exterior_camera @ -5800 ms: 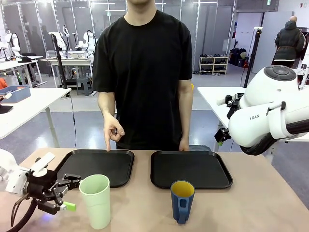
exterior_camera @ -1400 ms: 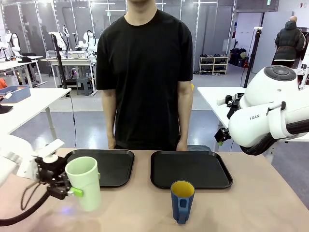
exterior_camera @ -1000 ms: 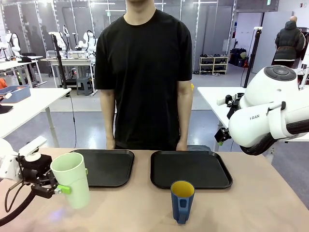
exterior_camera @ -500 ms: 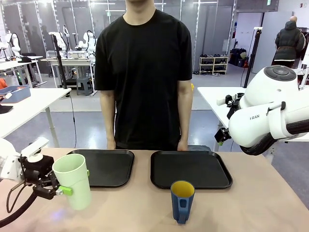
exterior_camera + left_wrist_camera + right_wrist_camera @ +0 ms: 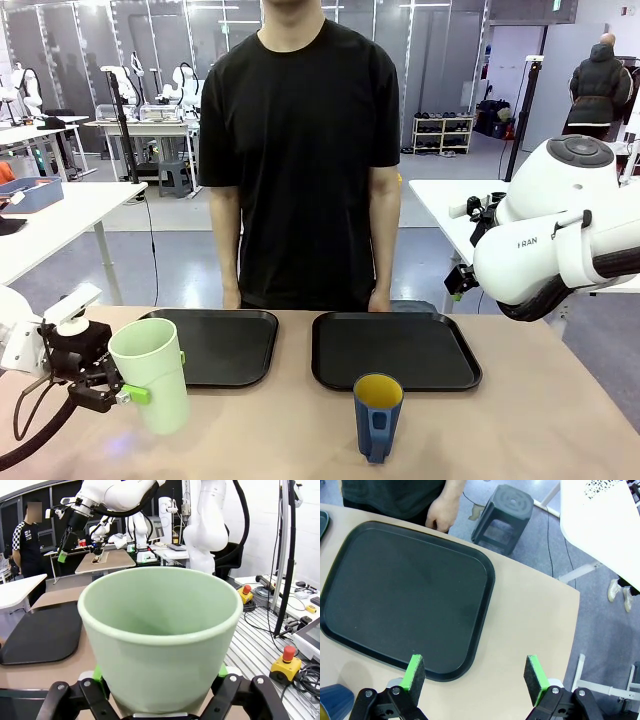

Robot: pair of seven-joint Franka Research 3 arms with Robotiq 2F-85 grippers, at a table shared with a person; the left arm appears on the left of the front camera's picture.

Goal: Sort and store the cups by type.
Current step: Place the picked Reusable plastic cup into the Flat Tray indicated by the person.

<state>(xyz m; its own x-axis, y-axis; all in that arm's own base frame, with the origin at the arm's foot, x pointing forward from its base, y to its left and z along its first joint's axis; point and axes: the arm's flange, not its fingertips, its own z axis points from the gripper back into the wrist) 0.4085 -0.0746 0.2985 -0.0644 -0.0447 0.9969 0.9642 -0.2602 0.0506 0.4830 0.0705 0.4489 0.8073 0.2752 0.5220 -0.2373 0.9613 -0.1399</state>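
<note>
The tall pale green tumbler [image 5: 150, 373] hangs tilted just above the table's near left, beside the left black tray [image 5: 230, 345]. My left gripper [image 5: 128, 388] is shut on its side from the left. The left wrist view has the tumbler [image 5: 160, 640] up close, its green-padded fingers [image 5: 98, 673] pressed on both sides of it. The dark blue cup [image 5: 377, 415] with yellow inside stands upright in front of the right black tray [image 5: 395, 350]. My right gripper [image 5: 475, 675] is open and holds nothing above that tray's [image 5: 405, 595] near right corner, with the blue cup [image 5: 330, 700] at the lower left.
A person [image 5: 300, 150] in a black shirt stands at the far edge, with one hand [image 5: 442, 512] resting just beyond the right tray. My right arm [image 5: 560, 240] is raised at the right. A grey stool [image 5: 505, 510] stands on the floor beyond the table.
Since the oldest frame, my left gripper has shut on the tumbler, lifted it and carried it left. The person's pointing hand has drawn back. Nothing has moved in the last half second.
</note>
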